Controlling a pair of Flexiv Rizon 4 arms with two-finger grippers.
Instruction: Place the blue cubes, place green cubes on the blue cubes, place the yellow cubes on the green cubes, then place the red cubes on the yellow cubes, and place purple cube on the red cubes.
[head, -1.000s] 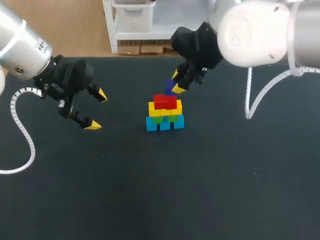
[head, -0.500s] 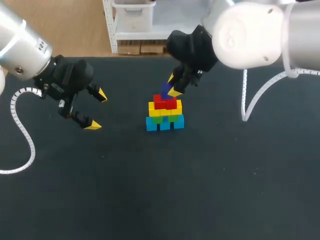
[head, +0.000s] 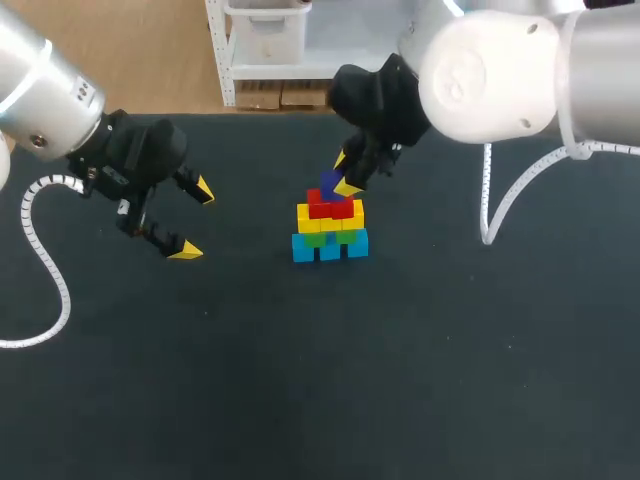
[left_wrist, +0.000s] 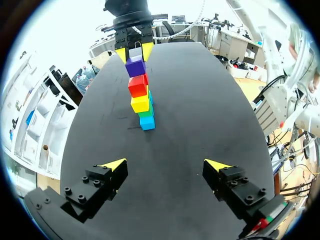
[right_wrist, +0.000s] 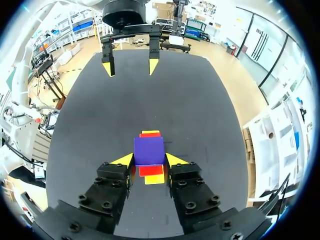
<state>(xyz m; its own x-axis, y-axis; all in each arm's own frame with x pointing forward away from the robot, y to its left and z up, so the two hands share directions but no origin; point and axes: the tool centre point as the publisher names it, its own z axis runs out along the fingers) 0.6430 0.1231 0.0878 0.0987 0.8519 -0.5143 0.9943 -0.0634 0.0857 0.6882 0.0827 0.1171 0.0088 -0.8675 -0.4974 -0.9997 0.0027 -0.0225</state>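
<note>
Over the red cubes (head: 330, 208), your purple cube (head: 331, 183) has just come in from the far side, pinched between both fingers of the right end effector (right_wrist: 149, 161), so you likely have only the release left; your left end effector (head: 195, 221) hangs wide open, empty, well aside.

stack of cubes (head: 330, 228): stands on the counter (head: 420, 360), layers one on another | top cube (head: 331, 183): on the stack's uppermost layer, clamped between my right gripper's (head: 345, 172) fingers | my right gripper: just above and behind the stack | my left gripper (head: 194, 220): left of the stack, well apart, fingers spread
</note>
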